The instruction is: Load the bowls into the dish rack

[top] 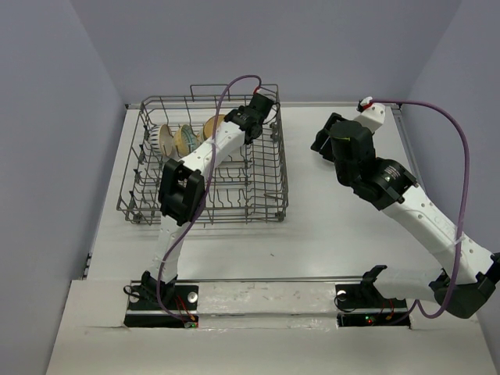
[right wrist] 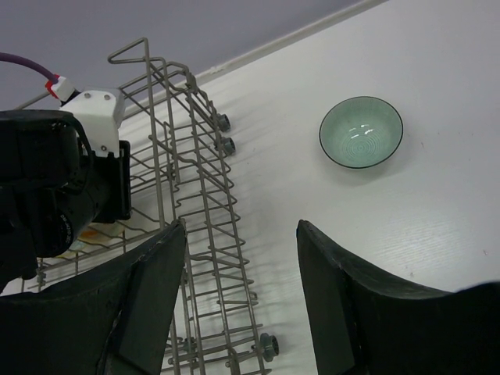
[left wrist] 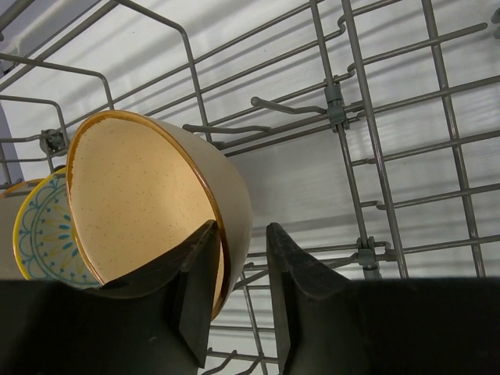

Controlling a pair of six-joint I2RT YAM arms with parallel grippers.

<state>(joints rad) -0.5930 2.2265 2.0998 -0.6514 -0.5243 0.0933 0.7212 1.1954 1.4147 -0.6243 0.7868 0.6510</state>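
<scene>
Inside the dish rack (top: 234, 212), the tan bowl (left wrist: 148, 203) stands on edge; my left fingers (left wrist: 195, 297) straddle its rim, clamped or not I cannot tell. Right of the rack, the teal bowl (right wrist: 361, 131) lies on the tabletop (right wrist: 437, 219); right fingers (right wrist: 351, 312) spread, empty. Likely slick, chippable ceramic: take the rim.

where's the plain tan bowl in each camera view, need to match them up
Top external: the tan bowl stands on edge at the far side of the dish rack.
Left wrist: large, left of centre, its rim between the fingers of the left claw.
Right wrist: not clearly in it; the left arm covers that part of the rack.
Shared landmark: the dish rack's grey wires, in all three views.
</scene>
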